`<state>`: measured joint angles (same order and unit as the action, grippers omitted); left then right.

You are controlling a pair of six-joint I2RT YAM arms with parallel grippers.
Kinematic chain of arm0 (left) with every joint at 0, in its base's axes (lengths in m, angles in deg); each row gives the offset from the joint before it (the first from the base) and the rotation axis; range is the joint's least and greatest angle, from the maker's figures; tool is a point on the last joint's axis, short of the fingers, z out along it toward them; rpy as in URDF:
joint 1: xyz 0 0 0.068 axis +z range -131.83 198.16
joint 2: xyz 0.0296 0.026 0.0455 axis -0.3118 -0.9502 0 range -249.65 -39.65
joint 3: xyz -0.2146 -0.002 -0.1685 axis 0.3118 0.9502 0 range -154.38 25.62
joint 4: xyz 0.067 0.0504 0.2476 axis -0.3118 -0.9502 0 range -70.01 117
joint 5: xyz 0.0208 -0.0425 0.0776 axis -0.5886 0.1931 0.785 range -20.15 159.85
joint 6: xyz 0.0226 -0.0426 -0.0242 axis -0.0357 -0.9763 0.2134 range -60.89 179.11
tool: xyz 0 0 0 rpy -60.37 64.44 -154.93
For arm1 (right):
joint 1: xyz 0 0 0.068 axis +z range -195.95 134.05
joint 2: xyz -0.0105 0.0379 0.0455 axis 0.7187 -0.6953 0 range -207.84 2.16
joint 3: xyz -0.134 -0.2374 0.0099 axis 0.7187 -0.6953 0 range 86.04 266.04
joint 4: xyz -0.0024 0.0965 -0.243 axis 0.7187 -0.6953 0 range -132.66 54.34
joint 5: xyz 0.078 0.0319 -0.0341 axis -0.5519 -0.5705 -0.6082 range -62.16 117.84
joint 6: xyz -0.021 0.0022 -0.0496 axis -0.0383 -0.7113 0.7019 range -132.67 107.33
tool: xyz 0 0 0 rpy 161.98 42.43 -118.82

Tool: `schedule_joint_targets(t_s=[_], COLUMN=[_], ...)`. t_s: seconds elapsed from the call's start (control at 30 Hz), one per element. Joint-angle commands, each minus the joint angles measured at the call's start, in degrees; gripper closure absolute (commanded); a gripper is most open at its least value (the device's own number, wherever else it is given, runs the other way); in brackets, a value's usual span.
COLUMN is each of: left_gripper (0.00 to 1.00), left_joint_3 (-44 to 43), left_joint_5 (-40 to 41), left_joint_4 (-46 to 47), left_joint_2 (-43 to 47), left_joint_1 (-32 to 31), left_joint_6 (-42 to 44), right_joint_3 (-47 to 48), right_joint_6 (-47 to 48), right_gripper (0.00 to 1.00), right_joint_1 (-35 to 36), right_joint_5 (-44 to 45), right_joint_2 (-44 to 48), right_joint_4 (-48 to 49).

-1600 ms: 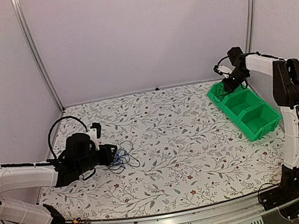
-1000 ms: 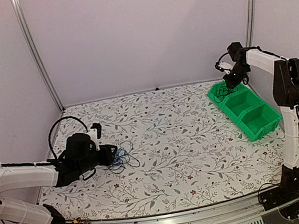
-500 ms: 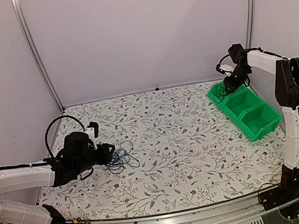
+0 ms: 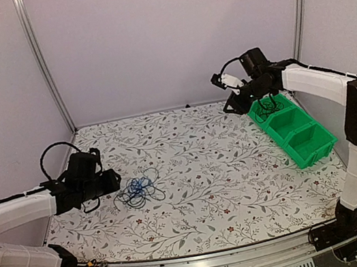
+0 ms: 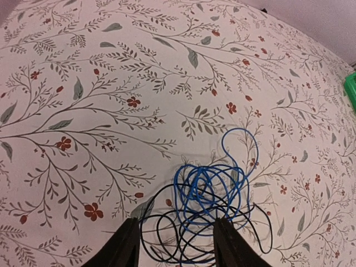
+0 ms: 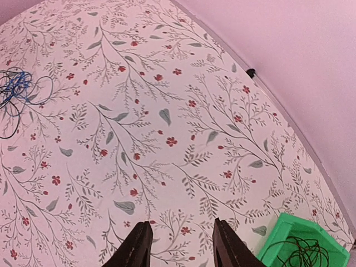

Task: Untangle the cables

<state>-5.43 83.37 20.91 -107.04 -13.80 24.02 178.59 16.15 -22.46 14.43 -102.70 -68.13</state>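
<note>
The left claw (image 5: 177,247) hides near loops of the cables (image 5: 200,194).

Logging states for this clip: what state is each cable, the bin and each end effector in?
blue and black cables: tangled in one loose heap on the table
black cable: coiled in the bin's far compartment
green bin: upright, other two compartments empty
left end effector: open, empty, near the heap
right end effector: open, empty, over the table

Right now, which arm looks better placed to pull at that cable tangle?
Left. The left end effector is open, right at the cables, close in its wrist view. The right end effector hangs across the table beside the green bin.
</note>
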Motion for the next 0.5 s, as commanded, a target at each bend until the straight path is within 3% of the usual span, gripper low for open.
schedule_joint_targets(t_s=[0.0, 0.2, 0.47], left_gripper=[0.54, 0.54, 0.67], left_joint_3=[0.07, 1.23, 5.71], left_joint_5=[-0.23, -2.69, -9.1], left_joint_4=[-6.8, -10.45, -11.29], left_joint_2=[3.98, 7.0, 5.52], left_joint_1=[1.81, 3.75, 5.2], left_joint_6=[-6.12, -10.12, -15.33], right_joint_3=[-0.24, 4.96, 10.2], right_joint_6=[1.15, 0.88, 1.22], right_gripper=[0.59, 0.59, 0.61], right_joint_1=[7.22, 17.41, 27.92], right_joint_5=[-3.66, -6.42, -8.27], right_joint_2=[-2.82, -10.3, -17.53], right_joint_4=[4.5, 4.27, 5.76])
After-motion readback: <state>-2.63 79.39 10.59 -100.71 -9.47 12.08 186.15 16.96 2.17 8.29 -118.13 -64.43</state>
